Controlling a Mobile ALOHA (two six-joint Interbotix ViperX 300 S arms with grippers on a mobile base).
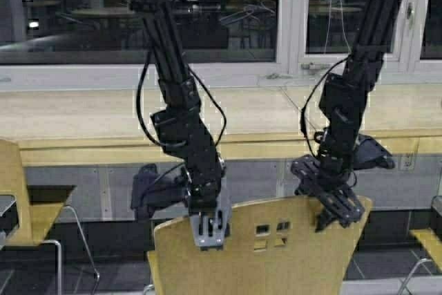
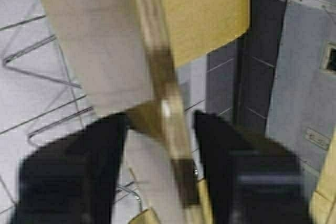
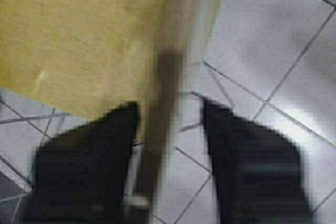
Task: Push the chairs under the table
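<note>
Tiled floor (image 3: 273,35) lies below; three chairs show, the centre chair (image 1: 276,260) nearest, cut off at the frame's bottom, the left chair (image 1: 17,205) and right chair (image 1: 428,240) only partly in frame. Left claw (image 1: 208,229) and right claw (image 1: 338,208) each straddle its top edge, fingers apart, not clamped. Beyond runs the worktop (image 1: 83,119), below dark windows.

The desk (image 1: 103,119) is a long, narrow pale-wood top running across the high view under the window, with a thick rounded front edge and a seam between joined sections right of centre. Below it lies a floor (image 3: 273,40) of pale grey tiles with dark joints. Thin chrome wire chair legs (image 2: 37,66) rest on these tiles, seen in the left wrist view
</note>
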